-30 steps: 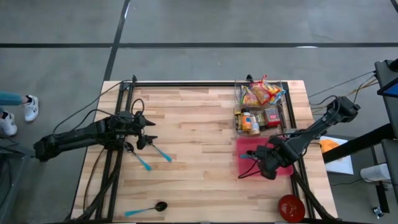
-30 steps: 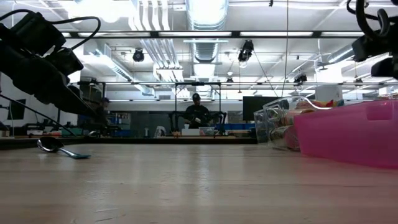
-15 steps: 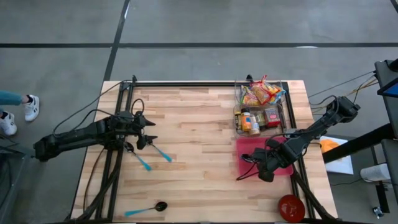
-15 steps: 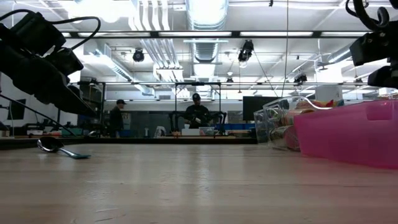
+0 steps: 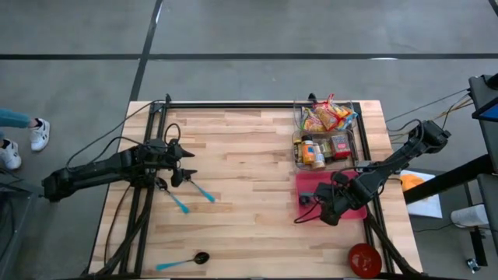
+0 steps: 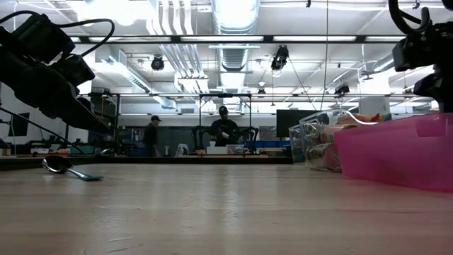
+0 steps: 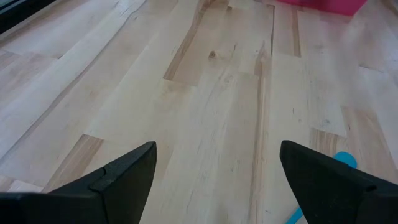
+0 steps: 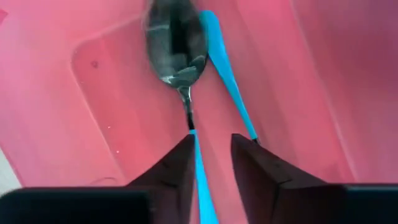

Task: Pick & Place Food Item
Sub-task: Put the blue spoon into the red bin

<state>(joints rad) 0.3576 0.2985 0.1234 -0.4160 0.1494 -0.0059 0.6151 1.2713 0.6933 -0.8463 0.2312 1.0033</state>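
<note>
My right gripper [image 8: 211, 149] points down into the pink bin [image 5: 352, 211] at the table's right. Its fingers stand a little apart, open. Between them runs the blue handle [image 8: 202, 168] of a metal spoon [image 8: 174, 43] that lies on the bin's floor. A second blue handle [image 8: 227, 81] lies beside it. The food items sit in a clear container [image 5: 327, 136] beyond the bin. My left gripper [image 7: 217, 162] waits open above the table's left part. My right gripper has its fingers on either side of the spoon's blue handle [image 8: 198, 146], coming from above and lying along it. The handle runs close to one finger [image 8: 177, 165]; whether that finger touches it, I cannot tell. The spoon's bowl rests on the bin's floor.
Two blue-handled utensils [image 5: 191, 194] lie by my left gripper [image 5: 183, 167], and a spoon [image 5: 183, 261] lies near the front edge. A red bowl [image 5: 363, 259] stands at the near right corner. Bare wood spans the table's middle. People stand far off in the room.
My right gripper has tipped steeper downward over the pink bin and shifted slightly toward the table's middle. A person in the room behind has walked to the right.
</note>
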